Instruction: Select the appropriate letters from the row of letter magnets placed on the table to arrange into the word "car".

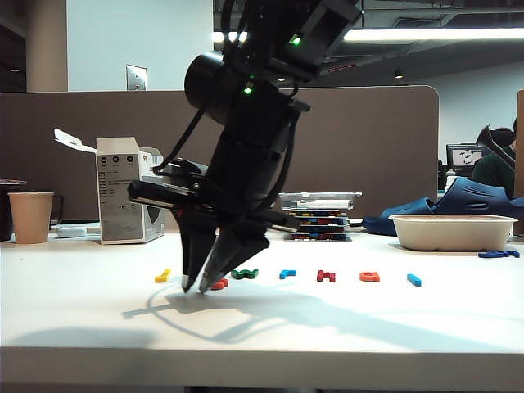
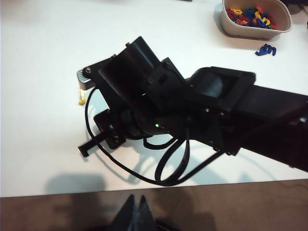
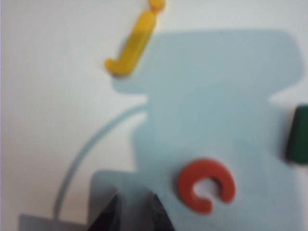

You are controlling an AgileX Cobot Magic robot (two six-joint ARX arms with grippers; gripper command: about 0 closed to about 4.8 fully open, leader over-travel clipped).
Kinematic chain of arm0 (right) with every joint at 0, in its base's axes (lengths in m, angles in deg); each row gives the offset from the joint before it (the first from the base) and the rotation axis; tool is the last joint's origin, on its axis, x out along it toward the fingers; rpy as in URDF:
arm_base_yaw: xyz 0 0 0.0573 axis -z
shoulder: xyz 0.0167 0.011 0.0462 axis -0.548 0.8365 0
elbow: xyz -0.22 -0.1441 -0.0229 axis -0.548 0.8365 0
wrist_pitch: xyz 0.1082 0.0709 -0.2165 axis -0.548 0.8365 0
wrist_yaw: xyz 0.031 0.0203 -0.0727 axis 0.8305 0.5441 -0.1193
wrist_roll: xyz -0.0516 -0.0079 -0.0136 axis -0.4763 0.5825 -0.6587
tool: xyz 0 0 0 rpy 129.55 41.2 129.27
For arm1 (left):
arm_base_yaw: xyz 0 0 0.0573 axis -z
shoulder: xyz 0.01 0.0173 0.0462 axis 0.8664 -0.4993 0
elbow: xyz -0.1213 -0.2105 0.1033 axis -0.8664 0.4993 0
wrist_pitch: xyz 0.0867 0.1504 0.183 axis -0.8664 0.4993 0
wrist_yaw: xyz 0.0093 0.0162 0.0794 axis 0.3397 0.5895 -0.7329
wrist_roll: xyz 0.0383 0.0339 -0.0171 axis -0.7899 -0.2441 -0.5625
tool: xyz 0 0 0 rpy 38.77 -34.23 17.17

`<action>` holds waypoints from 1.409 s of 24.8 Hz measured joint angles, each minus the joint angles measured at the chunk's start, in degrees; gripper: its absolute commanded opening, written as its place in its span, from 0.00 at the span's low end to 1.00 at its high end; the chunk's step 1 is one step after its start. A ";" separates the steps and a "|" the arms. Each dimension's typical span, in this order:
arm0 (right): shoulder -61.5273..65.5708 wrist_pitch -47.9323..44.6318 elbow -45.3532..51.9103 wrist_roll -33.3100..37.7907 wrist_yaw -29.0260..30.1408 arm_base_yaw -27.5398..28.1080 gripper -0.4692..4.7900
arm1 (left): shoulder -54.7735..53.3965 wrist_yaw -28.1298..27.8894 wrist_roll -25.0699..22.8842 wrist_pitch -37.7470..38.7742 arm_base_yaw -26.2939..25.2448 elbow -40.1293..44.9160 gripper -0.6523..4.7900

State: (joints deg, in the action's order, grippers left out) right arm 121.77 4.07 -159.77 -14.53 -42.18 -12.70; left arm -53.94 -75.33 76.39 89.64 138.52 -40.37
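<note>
Exterior view, and the right arm has reached across to the left side of the table. Its right end effector points down with the tips at the surface, right at the left end of the letter row. The orange c lies just beside those tips, on their right and not between them. The fingers stand a little apart, with nothing in them.

Along the row, the yellow letter sits left of the end effector. Then come the c, the green letter and the light blue r. After those are the dark red letter, the orange a and the light blue bar. All of them lie flat on the table, apart from one another. Behind the row's right end sits a white bowl, with a navy piece beside it. A paper cup stands at the far left.

Right wrist view, close in and blurred. Two dark fingertips with a narrow gap between them mark the right end effector, and the c lies near them in the arm's shadow. The yellow letter is farther off, and the green letter is cut by the frame edge.

Left wrist view looks down on the right arm. The left end effector hangs off the table's front edge, its fingers seemingly pressed together and holding nothing.
</note>
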 measured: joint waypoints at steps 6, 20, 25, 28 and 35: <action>-3.85 0.98 0.76 0.15 1.36 0.02 0.25 | 0.00 0.00 0.00 0.00 0.02 0.00 0.11; -6.73 1.09 0.48 0.81 -2.82 1.97 0.15 | 0.00 0.00 0.00 0.00 0.02 0.00 0.11; -6.19 -0.11 0.46 3.17 -3.34 2.91 0.10 | 0.00 0.00 0.00 0.02 0.02 0.00 0.11; -5.07 -0.85 0.46 3.87 -3.15 2.95 0.10 | 0.00 0.00 0.00 -0.02 0.02 0.00 0.11; -0.96 -1.79 0.48 5.42 -2.14 3.04 0.10 | 0.00 0.00 0.00 0.00 0.02 0.00 0.11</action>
State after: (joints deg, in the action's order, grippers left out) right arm 120.80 2.27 -159.29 -9.11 -44.32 -9.66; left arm -53.94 -75.33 76.39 89.64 138.54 -40.37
